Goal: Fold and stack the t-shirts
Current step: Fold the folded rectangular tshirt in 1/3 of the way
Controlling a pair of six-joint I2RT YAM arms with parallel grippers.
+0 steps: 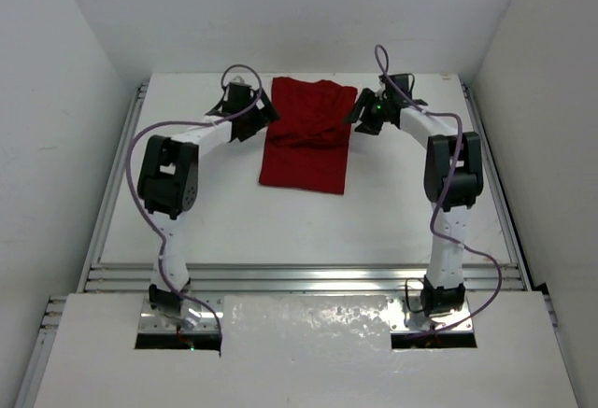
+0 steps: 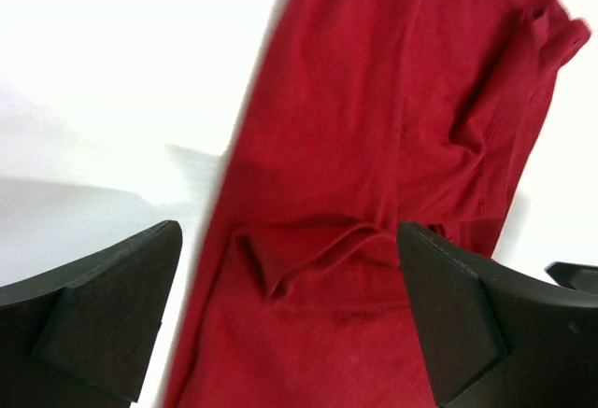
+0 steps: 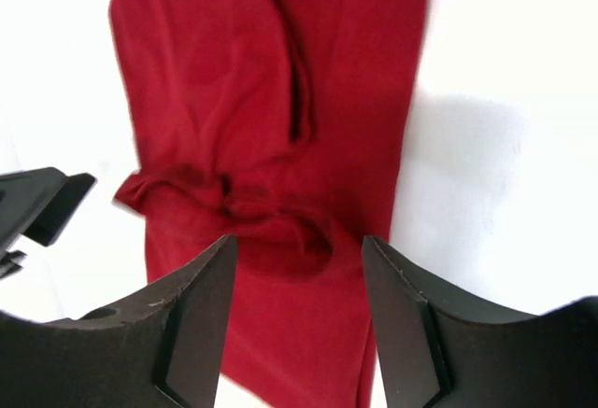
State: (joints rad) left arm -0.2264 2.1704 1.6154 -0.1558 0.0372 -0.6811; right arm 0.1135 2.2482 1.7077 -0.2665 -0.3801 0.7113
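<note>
The dark red t-shirt (image 1: 306,135) lies on the white table as a narrow folded strip, with rumpled sleeve folds across its middle. My left gripper (image 1: 260,114) hovers at the strip's left edge and my right gripper (image 1: 360,109) at its right edge, facing each other. In the left wrist view the t-shirt (image 2: 392,128) lies under my left gripper (image 2: 290,305), whose jaws stand wide open with nothing pinched. In the right wrist view my right gripper (image 3: 299,287) is open above a bunched fold of the t-shirt (image 3: 234,81), and the cloth lies loose.
White walls close in the table (image 1: 224,221) on the left, right and far sides. Aluminium rails (image 1: 299,280) run along the near edge by the arm bases. Purple cables (image 1: 135,151) loop off both arms.
</note>
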